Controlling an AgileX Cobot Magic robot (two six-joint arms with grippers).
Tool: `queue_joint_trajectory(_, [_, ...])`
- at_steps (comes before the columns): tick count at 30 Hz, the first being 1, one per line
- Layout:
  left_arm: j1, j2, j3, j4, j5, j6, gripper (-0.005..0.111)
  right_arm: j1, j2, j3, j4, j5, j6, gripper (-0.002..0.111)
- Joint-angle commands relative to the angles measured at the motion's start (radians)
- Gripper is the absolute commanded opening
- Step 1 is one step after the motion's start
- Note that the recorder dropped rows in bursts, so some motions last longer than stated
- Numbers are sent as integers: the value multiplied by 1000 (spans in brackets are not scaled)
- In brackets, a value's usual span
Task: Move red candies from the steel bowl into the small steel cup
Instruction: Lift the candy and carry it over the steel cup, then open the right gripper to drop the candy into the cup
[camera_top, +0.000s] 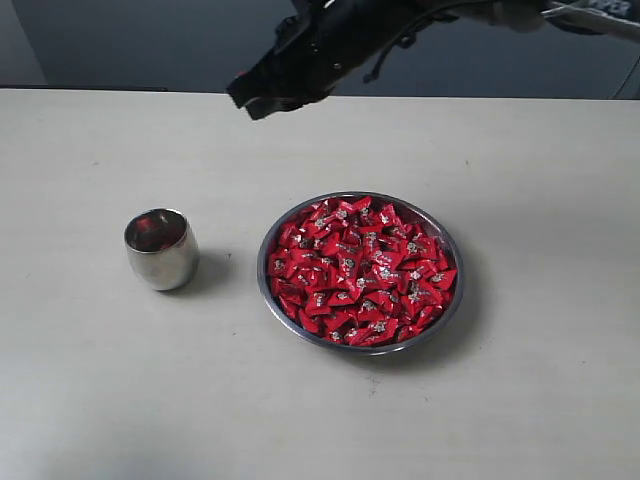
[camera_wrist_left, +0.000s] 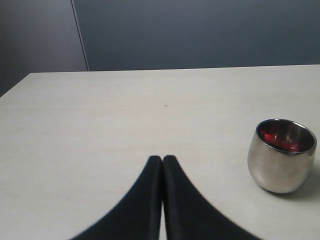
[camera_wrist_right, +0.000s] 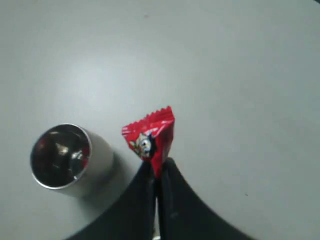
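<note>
The steel bowl (camera_top: 262, 272) sits right of the table's centre, heaped with red candies (camera_top: 360, 272). The small steel cup (camera_top: 160, 248) stands upright to its left, and red candies (camera_wrist_left: 280, 142) show inside it. My right gripper (camera_top: 248, 100) hangs high above the table's far side, behind the cup and bowl. In its wrist view the right gripper (camera_wrist_right: 157, 167) is shut on one red candy (camera_wrist_right: 150, 134), with the cup (camera_wrist_right: 62, 157) below and to one side. My left gripper (camera_wrist_left: 162, 159) is shut and empty, high over bare table, apart from the cup (camera_wrist_left: 282, 156).
The pale table (camera_top: 90, 390) stretches around cup and bowl. A dark wall (camera_wrist_left: 200, 30) rises behind the table's far edge. The right arm (camera_top: 400, 30) crosses the top of the exterior view.
</note>
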Motion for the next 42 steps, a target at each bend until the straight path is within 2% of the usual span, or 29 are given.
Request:
queue_joint_trajectory(1, [1, -4, 4, 1, -2, -3, 0, 69, 97, -132, 4, 73, -8, -1])
queue_joint_trajectory(7, [1, -4, 4, 1, -2, -3, 0, 144, 196, -258, -14, 154, -2, -1])
queue_joint_trajectory(14, [1, -4, 4, 1, -2, -3, 0, 198, 249, -293, -111, 186, 51, -1])
queue_joint_trajectory(31, [1, -4, 4, 1, -2, -3, 0, 219, 280, -294, -175, 198, 90, 0])
queue_joint_trajectory(33, [1, -4, 4, 1, -2, -3, 0, 219, 280, -294, -171, 199, 90, 7])
queue_joint_trajectory(37, [1, -4, 4, 1, -2, -3, 0, 219, 280, -294, -167, 202, 90, 34])
queue_joint_trajectory(38, [1, -4, 4, 1, -2, -3, 0, 219, 280, -294, -167, 203, 90, 38])
queue_joint_trajectory(42, [1, -4, 4, 1, -2, -3, 0, 219, 280, -294, -170, 203, 90, 38])
